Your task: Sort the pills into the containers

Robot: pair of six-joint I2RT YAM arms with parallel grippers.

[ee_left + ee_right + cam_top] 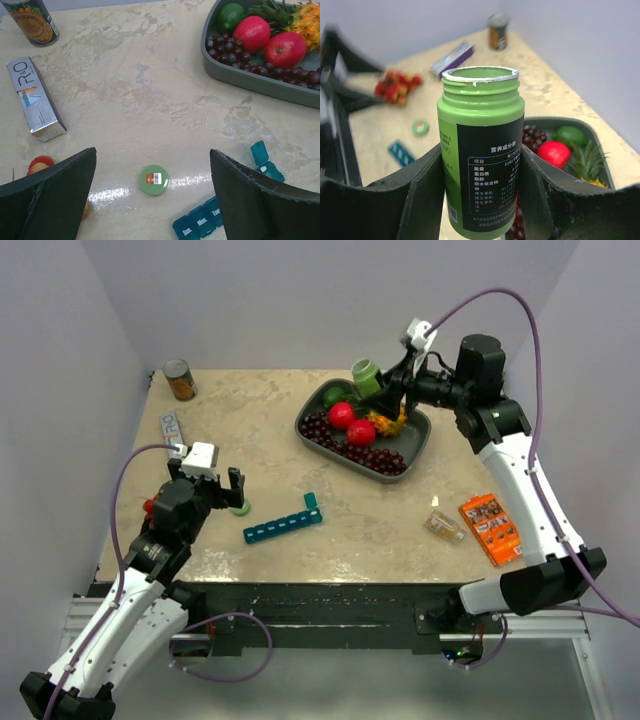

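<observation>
Table point(260, 430): open room mid-left and front-right. Fruit tray point(418, 448) far right, cropped in left wrist view. Right gripper point(481, 150) clenched on uncapped green bottle point(480, 100) over tray; contents can't be seen. Pill organizer point(283, 523) front-centre, end lid up, partly behind a finger point(260, 200). Left gripper point(152, 155) spread wide above green cap point(154, 180).

Bright, even light from overhead on my top view, with soft, short shadows on the tabletop point(260, 430). On the left wrist view I'm seeing a pale glare streak on the stone beside the green cap point(154, 180). On the right wrist view the green bottle point(480, 150) is sharp, and everything behind it blurs, worst at the left edge.
</observation>
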